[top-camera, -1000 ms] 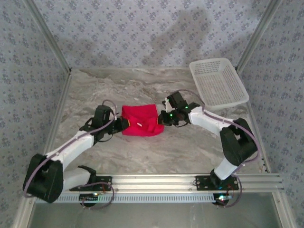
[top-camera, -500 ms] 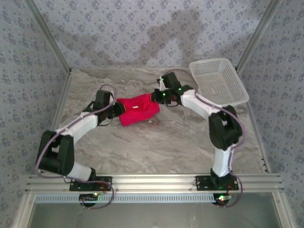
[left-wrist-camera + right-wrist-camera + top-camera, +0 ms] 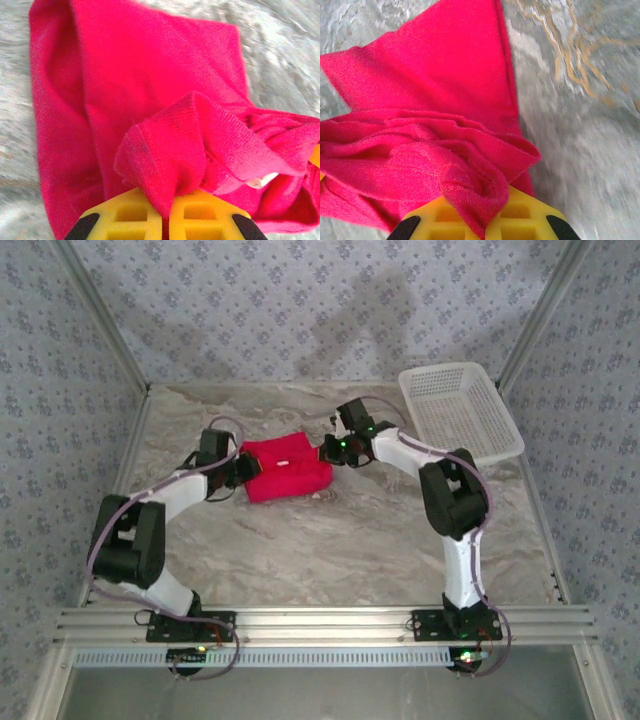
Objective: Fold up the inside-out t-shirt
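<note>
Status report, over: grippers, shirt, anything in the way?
Left gripper shut on shirt. Right gripper shut on its opposite end. Shirt bunched between them. Basket off to the right, apart from the shirt.

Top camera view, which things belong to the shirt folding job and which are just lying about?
Part of the job: bright red soft cloth t-shirt; left jaws, shut on its left end; right jaws, shut on its right end.
Lying about: white plastic mesh basket, at far right, apart from the shirt.
</note>
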